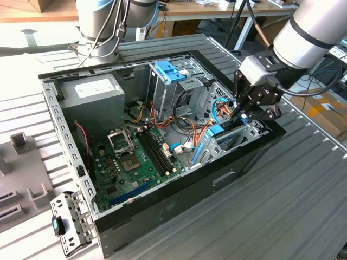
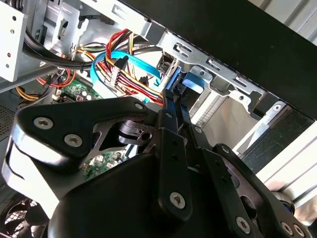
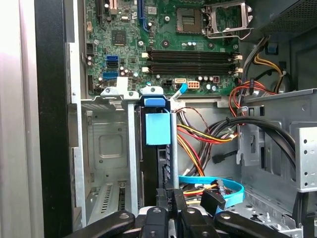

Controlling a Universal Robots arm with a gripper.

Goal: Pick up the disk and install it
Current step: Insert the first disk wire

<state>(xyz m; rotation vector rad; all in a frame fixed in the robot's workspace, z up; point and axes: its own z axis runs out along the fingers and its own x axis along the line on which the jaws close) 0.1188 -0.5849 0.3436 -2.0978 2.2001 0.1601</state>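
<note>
Exterior view: tool (image 1: 246, 116) was down at the front corner of the open computer case (image 1: 179, 189), over the drive cage (image 1: 233, 138) and right beside the blue bracket (image 1: 216, 131). Power supply (image 1: 89, 92) and motherboard (image 1: 135, 162) sat well apart from it, toward the exterior view's left. The case lay on its side on the slatted table (image 1: 303, 206).

Second wrist view: tool (image 2: 171, 99) had its fingers drawn together, tips just short of the blue bracket (image 2: 192, 82). Couldn't tell if anything thin was pinched between them. The cable bundle (image 2: 133, 74) ran close alongside.

First wrist view: tool (image 3: 171, 201) lined up with the bay holding the blue bracket (image 3: 157, 126). The dark slab under that bracket looked like the disk (image 3: 154, 168), edge-on and already inside the drive cage (image 3: 106, 148). Label face wasn't readable, so that's my judgement only. Blue data cable (image 3: 218, 186) lay loose near the tool.

Step, as I read it: install phase, pick-up done, disk in the bay and being seated or just let go. Further seating would call for a straight push along the bay rails, staying off the cables.
</note>
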